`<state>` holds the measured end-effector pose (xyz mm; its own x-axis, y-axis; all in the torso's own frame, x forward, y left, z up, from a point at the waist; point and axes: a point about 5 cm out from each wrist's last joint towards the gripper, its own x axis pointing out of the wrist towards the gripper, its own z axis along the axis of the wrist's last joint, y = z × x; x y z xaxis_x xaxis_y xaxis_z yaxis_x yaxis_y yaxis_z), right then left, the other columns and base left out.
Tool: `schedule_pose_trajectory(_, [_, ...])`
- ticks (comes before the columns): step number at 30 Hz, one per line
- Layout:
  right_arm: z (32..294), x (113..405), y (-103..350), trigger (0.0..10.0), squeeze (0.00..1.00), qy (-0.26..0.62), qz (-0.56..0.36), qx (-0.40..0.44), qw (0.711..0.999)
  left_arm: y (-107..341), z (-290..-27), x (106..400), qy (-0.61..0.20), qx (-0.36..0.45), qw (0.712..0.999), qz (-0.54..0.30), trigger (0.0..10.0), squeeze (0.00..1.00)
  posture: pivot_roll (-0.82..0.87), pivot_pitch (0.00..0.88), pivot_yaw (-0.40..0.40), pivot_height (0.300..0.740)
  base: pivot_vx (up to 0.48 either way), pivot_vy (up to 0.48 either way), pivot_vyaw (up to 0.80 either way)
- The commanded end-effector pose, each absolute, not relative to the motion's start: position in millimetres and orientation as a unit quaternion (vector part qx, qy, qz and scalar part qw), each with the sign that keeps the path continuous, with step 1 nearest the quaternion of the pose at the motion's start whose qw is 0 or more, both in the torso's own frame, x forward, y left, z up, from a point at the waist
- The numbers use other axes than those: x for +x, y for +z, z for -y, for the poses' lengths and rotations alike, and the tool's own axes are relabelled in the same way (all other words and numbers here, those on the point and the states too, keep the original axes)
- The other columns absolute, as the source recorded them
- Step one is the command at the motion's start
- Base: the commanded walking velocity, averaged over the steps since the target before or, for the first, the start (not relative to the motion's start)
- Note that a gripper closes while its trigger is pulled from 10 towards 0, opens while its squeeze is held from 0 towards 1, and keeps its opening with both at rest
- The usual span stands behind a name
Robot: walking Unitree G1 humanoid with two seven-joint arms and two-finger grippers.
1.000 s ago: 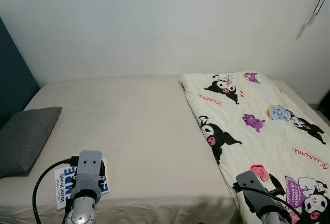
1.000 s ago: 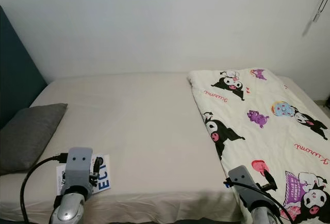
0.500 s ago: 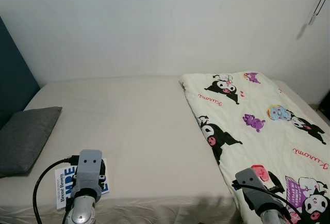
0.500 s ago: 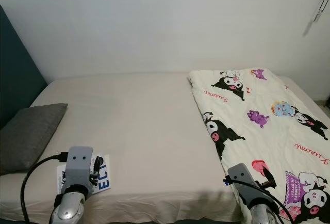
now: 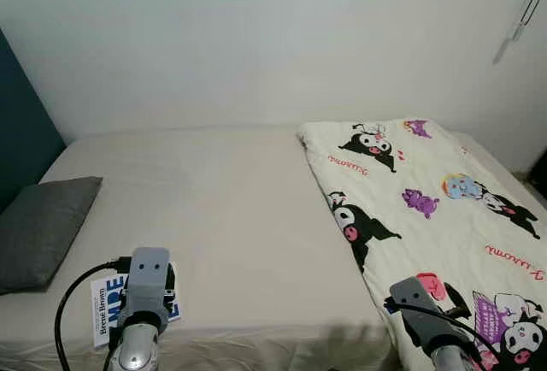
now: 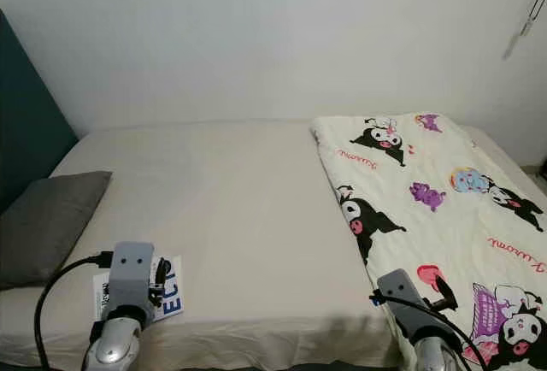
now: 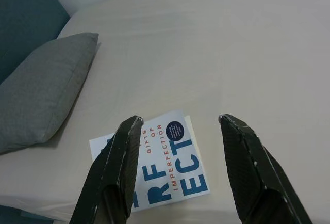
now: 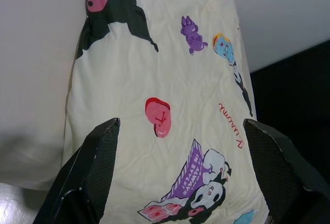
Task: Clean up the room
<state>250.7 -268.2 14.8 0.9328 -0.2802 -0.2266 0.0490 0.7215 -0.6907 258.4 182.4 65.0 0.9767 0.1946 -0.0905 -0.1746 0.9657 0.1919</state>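
Note:
A white book (image 7: pixel 165 162) with blue letters lies flat near the front left edge of the bed (image 5: pixel 222 200). My left gripper (image 7: pixel 180 121) hovers well above it, open, its fingers pointing forward without touching it. A cream cartoon-print blanket (image 5: pixel 427 209) is spread over the right side of the bed. Above its front part hangs my right gripper (image 8: pixel 181 126), open and holding nothing. Both wrist housings, the left one (image 5: pixel 144 290) and the right one (image 5: pixel 419 303), show at the bottom of the eye views.
A grey pillow (image 5: pixel 38 230) rests at the bed's left edge, beside a dark teal headboard (image 5: pixel 21 123). A white wall stands behind the bed. Dark floor (image 8: pixel 289 95) lies past the blanket's right side. A blind cord (image 5: pixel 526 12) hangs at the top right.

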Motion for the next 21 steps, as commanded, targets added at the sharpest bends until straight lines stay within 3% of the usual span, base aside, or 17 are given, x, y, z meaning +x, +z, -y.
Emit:
schedule_pose_trajectory(1, [266.2, 248.6, 10.2, 10.0, 0.00, -0.086, -0.171, -0.364, 0.912, 60.8, -185.7, 256.1, 0.091, 0.100, 0.989, -0.062, 10.0, 0.00, 0.03, 0.103, 0.024, 0.740, 0.000, 0.000, 0.00])
schedule_pose_trajectory(21, [265.8, 250.3, 10.5, 10.0, 0.00, -0.086, -0.171, -0.364, 0.912, 61.8, -186.6, 256.7, 0.092, 0.101, 0.989, -0.061, 10.0, 0.00, 0.03, 0.112, 0.026, 0.740, 0.000, 0.000, 0.00])
